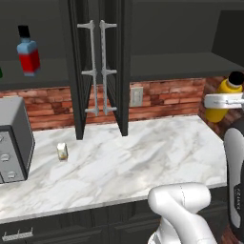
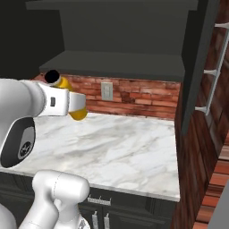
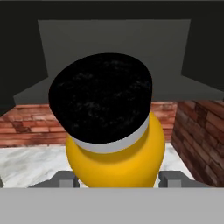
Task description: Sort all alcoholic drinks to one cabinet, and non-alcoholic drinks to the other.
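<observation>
Clenched round the yellow-orange cylindrical bottle with a black cap, the gripper holds it aloft below the open dark cabinet shelf, presumably for shelving there.

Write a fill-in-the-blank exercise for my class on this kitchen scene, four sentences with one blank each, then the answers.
1. The gripper is shut on the yellow bottle, whose cap is ____.
2. The blue and red bottle stands on a cabinet ____.
3. The small cream container sits on the marble ____.
4. The wall behind the counter is made of ____.

Missing words: black; shelf; counter; brick
</observation>
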Robot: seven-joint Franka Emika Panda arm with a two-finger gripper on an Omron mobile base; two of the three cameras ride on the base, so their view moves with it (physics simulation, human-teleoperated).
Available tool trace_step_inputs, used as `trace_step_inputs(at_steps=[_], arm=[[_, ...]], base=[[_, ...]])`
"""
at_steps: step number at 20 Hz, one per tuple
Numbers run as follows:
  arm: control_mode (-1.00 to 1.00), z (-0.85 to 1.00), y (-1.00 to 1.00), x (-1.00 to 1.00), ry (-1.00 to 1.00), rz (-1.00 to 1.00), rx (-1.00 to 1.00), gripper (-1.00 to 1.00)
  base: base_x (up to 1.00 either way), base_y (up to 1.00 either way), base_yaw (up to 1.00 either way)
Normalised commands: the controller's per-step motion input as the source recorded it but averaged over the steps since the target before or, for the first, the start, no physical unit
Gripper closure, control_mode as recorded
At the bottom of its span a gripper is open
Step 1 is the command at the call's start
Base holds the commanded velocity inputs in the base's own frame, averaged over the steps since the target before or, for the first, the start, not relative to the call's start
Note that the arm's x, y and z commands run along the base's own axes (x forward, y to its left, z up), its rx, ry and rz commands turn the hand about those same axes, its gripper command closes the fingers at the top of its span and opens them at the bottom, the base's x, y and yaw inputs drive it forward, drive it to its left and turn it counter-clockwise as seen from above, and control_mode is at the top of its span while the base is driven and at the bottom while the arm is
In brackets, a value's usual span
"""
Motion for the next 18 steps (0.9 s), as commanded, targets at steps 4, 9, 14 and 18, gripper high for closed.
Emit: trace_step_inputs(at_steps=[4,9,14,18], arm=[[-1.0,0.37,-0.07,0.0,0.0,0.0,0.04,1.0],[-1.0,0.31,-0.06,0.0,0.0,0.0,0.03,1.0],[-1.0,0.27,-0.05,0.0,0.0,0.0,0.02,1.0],[-1.0,0.19,-0.06,0.02,-0.01,0.0,0.0,1.0]], base=[[0.0,0.0,0.0],[0.0,0.0,0.0],[0.0,0.0,0.0],[0.0,0.0,0.0]])
